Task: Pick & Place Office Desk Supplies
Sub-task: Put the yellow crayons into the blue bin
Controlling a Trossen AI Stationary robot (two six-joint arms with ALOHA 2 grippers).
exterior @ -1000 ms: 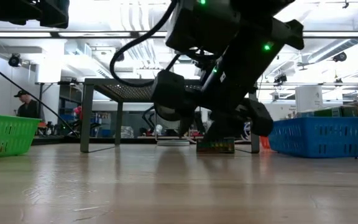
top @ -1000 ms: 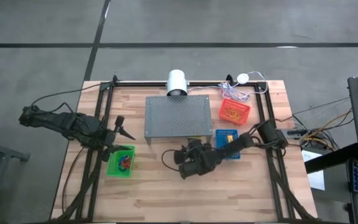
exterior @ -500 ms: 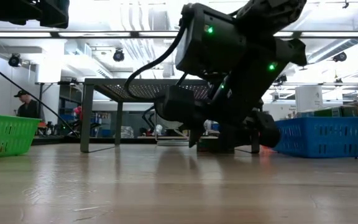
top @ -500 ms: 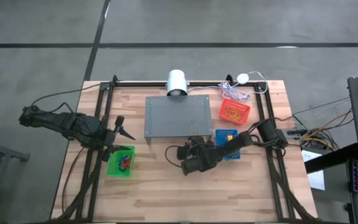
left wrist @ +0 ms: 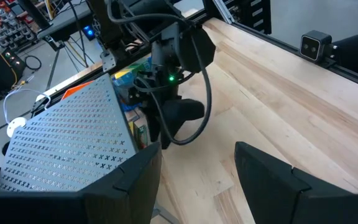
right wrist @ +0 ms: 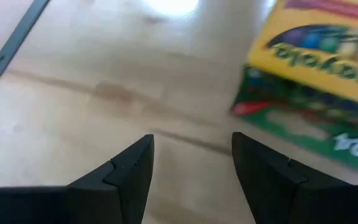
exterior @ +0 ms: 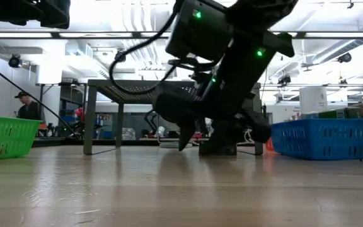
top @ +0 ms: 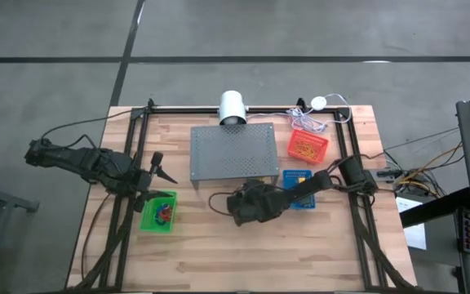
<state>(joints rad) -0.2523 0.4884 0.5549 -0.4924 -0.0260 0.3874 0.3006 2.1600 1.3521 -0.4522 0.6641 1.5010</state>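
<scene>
A green-and-yellow crayon box (right wrist: 316,81) lies on the wooden table by the near edge of the grey perforated stand (top: 233,153); the left wrist view shows the crayon box (left wrist: 142,132) beside the stand's leg. My right gripper (right wrist: 191,149) hovers open just short of the box, slanting down, with nothing between its fingers. It shows in the high view as the right gripper (top: 239,204). My left gripper (left wrist: 197,168) waits open at the table's left, above the green basket (top: 159,211), which holds red and blue bands.
A red basket (top: 308,144) with tan rubber bands stands at the far right. A blue basket (top: 298,181) lies partly under my right arm. A white lamp (top: 232,108) and cables sit at the far edge. Bare wood lies toward the near edge.
My right gripper has turned at the wrist and come down a little, staying low over the table and open. My left arm has kept still.
</scene>
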